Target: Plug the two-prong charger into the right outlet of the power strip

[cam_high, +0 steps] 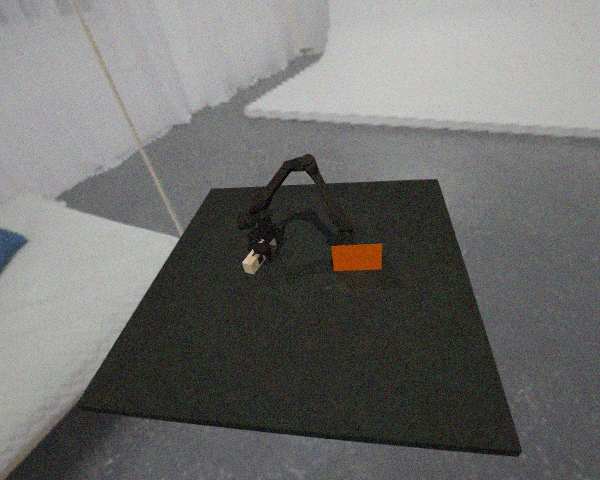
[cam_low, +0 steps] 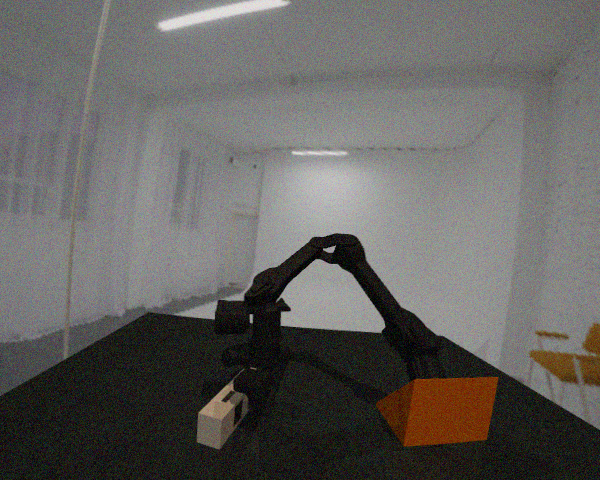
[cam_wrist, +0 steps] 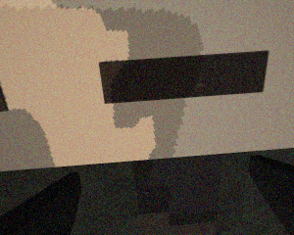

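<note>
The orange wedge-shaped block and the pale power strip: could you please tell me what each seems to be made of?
The orange block looks like matte plastic or painted wood: flat color, no shine. The power strip resembles matte beige plastic, smooth-faced with dark slots.

power strip (cam_high: 250,264) (cam_low: 210,428) (cam_wrist: 225,122): cream, seemingly plain; block (cam_high: 356,257) (cam_low: 450,411): orange; tabletop (cam_high: 310,351) (cam_low: 135,413): near-black; arm (cam_high: 276,188) (cam_low: 378,289): black
</note>
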`<state>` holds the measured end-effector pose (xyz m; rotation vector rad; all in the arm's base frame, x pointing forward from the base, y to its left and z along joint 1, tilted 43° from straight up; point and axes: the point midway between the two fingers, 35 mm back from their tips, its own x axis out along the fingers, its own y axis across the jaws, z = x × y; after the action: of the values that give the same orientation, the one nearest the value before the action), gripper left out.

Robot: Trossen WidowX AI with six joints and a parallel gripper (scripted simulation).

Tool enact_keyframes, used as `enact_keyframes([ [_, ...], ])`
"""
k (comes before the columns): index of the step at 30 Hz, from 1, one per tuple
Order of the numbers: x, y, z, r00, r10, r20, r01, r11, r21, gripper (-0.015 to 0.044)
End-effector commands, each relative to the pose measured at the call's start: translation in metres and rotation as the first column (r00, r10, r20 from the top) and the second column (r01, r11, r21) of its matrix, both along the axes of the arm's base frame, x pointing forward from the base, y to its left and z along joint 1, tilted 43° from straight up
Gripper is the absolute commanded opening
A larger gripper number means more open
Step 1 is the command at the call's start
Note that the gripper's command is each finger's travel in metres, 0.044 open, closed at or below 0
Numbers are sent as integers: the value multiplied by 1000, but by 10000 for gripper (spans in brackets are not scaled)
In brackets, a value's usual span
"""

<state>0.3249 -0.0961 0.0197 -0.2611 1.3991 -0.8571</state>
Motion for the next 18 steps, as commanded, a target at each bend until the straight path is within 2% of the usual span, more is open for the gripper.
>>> enact_keyframes([
  [1,-1,0,2,1000,-3,11,3,1000,-4,440],
  [18,-16,5,-4,1000,-2,10,3,1000,-4,440],
])
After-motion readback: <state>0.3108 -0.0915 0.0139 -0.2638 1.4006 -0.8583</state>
